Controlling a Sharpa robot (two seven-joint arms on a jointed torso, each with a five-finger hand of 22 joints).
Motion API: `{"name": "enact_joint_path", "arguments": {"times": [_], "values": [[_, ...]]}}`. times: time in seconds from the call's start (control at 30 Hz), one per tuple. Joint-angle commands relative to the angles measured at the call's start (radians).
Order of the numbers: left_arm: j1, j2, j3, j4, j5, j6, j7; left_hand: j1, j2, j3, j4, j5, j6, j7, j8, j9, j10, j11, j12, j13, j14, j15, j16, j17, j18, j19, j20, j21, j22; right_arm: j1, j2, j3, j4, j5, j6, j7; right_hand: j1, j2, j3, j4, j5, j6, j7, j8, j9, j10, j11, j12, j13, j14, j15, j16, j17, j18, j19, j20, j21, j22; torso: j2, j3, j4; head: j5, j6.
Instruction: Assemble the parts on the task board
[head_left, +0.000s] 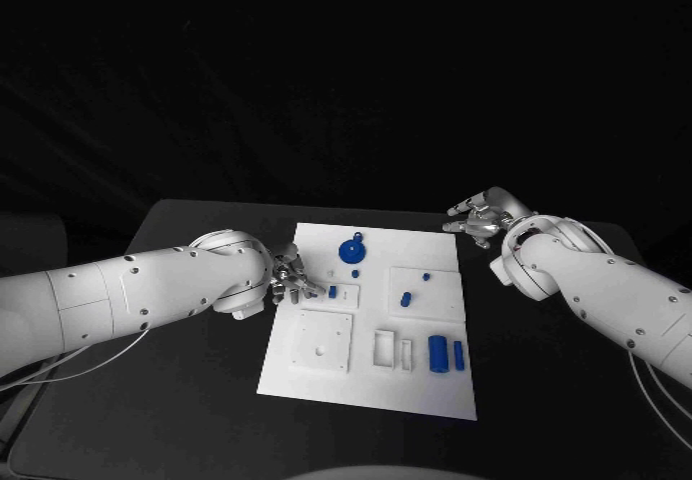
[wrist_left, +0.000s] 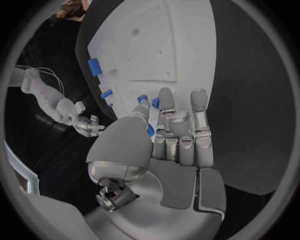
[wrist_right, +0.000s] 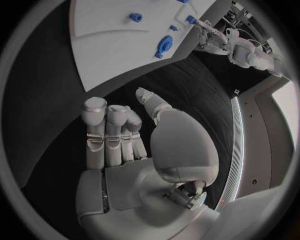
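Note:
The white task board (head_left: 433, 385) lies mid-table. On it are a round blue part (head_left: 352, 249), small blue pieces (head_left: 407, 297) and two blue cylinders (head_left: 436, 354). My left hand (head_left: 293, 280) is at the board's left edge, with a small blue peg (head_left: 332, 292) near its fingertips. In the left wrist view the fingers (wrist_left: 181, 130) are straight and together, and the blue peg (wrist_left: 150, 131) sits on the board. My right hand (head_left: 483, 215) hovers off the board's far right corner, fingers (wrist_right: 109, 135) bent, holding nothing.
Raised white plates (head_left: 325, 340) and a slotted frame (head_left: 385, 349) sit on the board's near half. Black table (head_left: 548, 380) surrounds the board on all sides. My white forearms (head_left: 130, 300) flank the board.

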Motion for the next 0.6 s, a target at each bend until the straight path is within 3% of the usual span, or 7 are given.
{"name": "enact_joint_path", "arguments": {"times": [0.03,0.13,0.23,0.43,0.6], "values": [[-0.009,0.004,-0.006,-0.002,-0.010,0.013,-0.025,0.007,0.018,-0.003,-0.016,0.007,-0.007,0.001,-0.002,0.000,0.016,0.001,-0.004,0.001,0.001,0.001,0.005,0.002,-0.004,0.002,0.001,0.002,0.018,-0.001,0.000,0.000,0.002,-0.004,0.002,0.008,-0.006,0.000,0.004,0.000,0.003,0.006,0.004,-0.006,-0.001,-0.003,-0.002,0.001,0.000,0.007,0.001,-0.003,0.002,0.006,0.055,-0.004,-0.001,0.030,0.000,0.0002,0.0003,0.000,0.000],[-0.009,0.007,-0.006,-0.003,-0.012,0.021,-0.029,0.019,0.026,-0.001,-0.033,0.018,-0.007,0.000,-0.002,0.001,0.016,0.001,-0.004,0.001,0.001,0.001,0.006,0.004,-0.005,0.002,0.001,0.003,0.018,-0.001,0.001,0.000,0.002,-0.004,0.003,0.008,-0.006,0.000,0.004,0.000,0.003,0.006,0.004,-0.006,-0.001,-0.003,-0.002,0.001,0.000,0.007,0.001,-0.003,0.002,0.006,0.055,-0.004,-0.001,0.030,0.000,0.0000,-0.0001,0.000,0.000],[-0.010,0.010,-0.006,-0.005,-0.013,0.029,-0.033,0.024,0.024,-0.002,-0.042,0.076,-0.008,-0.001,-0.003,0.000,0.016,0.000,-0.004,0.001,0.001,0.001,0.008,0.006,-0.005,0.002,0.001,0.004,0.018,-0.001,0.001,0.000,0.002,-0.004,0.004,0.007,-0.006,0.000,0.004,0.000,0.003,0.006,0.004,-0.006,-0.001,-0.003,-0.002,0.001,0.000,0.007,0.001,-0.003,0.002,0.006,0.055,-0.004,-0.001,0.030,0.000,0.0000,0.0000,0.000,0.000],[-0.015,0.016,-0.009,-0.011,-0.021,0.040,-0.043,0.022,0.015,-0.007,-0.047,0.090,-0.007,-0.001,-0.003,0.000,0.016,0.000,-0.004,0.002,0.001,0.001,0.009,0.006,-0.005,0.001,0.001,0.005,0.018,-0.001,0.001,0.000,0.002,-0.004,0.006,0.007,-0.006,0.000,0.004,0.000,0.003,0.006,0.004,-0.006,-0.001,-0.003,-0.002,0.001,0.000,0.007,0.001,-0.003,0.002,0.006,0.055,-0.004,-0.001,0.030,0.000,-0.0001,-0.0003,-0.001,-0.001],[-0.020,0.020,-0.010,-0.014,-0.033,0.030,-0.054,0.012,-0.010,-0.009,-0.042,0.165,0.003,-0.005,0.001,0.005,0.015,-0.002,-0.004,0.002,0.001,-0.001,0.009,0.006,-0.006,0.000,0.000,0.008,0.018,-0.001,0.000,0.000,0.002,-0.004,0.005,0.007,-0.006,0.000,0.004,0.000,0.003,0.006,0.004,-0.006,-0.001,-0.003,-0.002,0.001,0.000,0.007,0.001,-0.003,0.002,0.006,0.055,-0.004,-0.001,0.030,0.000,-0.0004,0.0003,-0.003,-0.001]]}}
